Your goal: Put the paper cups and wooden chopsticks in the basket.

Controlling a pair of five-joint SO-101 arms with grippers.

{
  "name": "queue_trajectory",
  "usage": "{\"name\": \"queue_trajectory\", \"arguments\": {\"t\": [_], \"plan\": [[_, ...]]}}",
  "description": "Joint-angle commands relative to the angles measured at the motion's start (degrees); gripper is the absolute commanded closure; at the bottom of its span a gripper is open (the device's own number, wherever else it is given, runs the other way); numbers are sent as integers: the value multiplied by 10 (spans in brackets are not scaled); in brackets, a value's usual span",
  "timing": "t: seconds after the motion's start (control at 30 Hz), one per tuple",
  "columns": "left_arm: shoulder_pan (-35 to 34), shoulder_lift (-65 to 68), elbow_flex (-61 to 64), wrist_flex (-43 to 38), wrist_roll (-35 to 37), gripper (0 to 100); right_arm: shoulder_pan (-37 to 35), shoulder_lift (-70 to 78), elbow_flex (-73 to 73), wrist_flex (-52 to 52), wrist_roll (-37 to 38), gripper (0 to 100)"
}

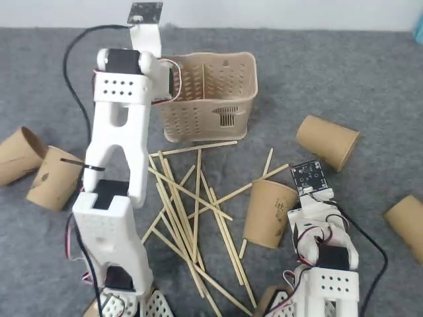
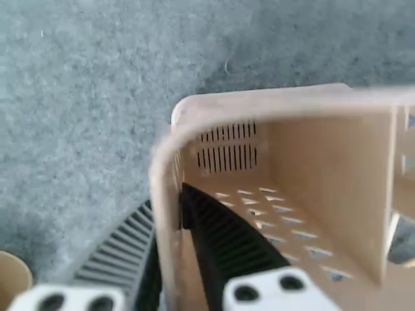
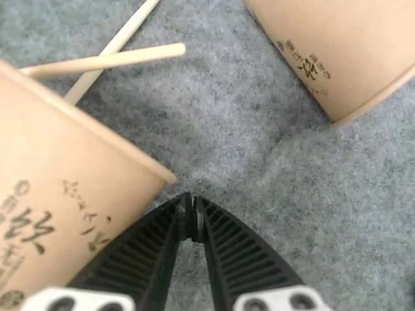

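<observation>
**Left pincer on the basket wall, right pincer closed over the carpet**

A grey carpet point(image 1: 370, 86) is covering the whole table, and a pale strip of the room point(image 1: 277, 13) is showing behind its far edge. At the far left, two paper cups point(image 1: 39, 168) are lying on their sides, touching each other. Next to them the left arm is stretching toward the far side, where the basket point(image 1: 211, 99) is standing upright. The left gripper point(image 2: 167, 197) is clamped on the left wall of the basket: one finger is sitting inside, the other outside.

In front of the basket, the wooden chopsticks point(image 1: 192, 211) are lying scattered and crossing each other on the carpet. Just right of them the middle cup point(image 1: 269, 212) is resting, and two chopsticks are lying partly under it. The right gripper point(image 3: 192, 210) is hanging close beside this cup with its fingers pressed together on nothing. Further right, another cup point(image 1: 327, 140) is lying on its side, and the last cup point(image 1: 406, 228) is lying at the right edge.
</observation>
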Motion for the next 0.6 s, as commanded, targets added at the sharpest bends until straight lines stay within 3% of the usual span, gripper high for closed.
{"name": "queue_trajectory", "arguments": {"t": [0.0, 0.13, 0.2, 0.43, 0.57], "plan": [[6, 3, -54, 5, 2, 916, 8, -7, -4, 3, 7, 991], [-4, -1, -126, 63, 3, 712, 8, -7, -4, 3, 7, 991], [-8, -1, -156, 70, 3, 660, 8, -7, -4, 3, 7, 991], [-50, -57, -164, 71, 3, 681, 8, -7, -4, 3, 7, 991], [-51, -145, -75, 71, 2, 681, 8, -7, -4, 3, 7, 991]]}}
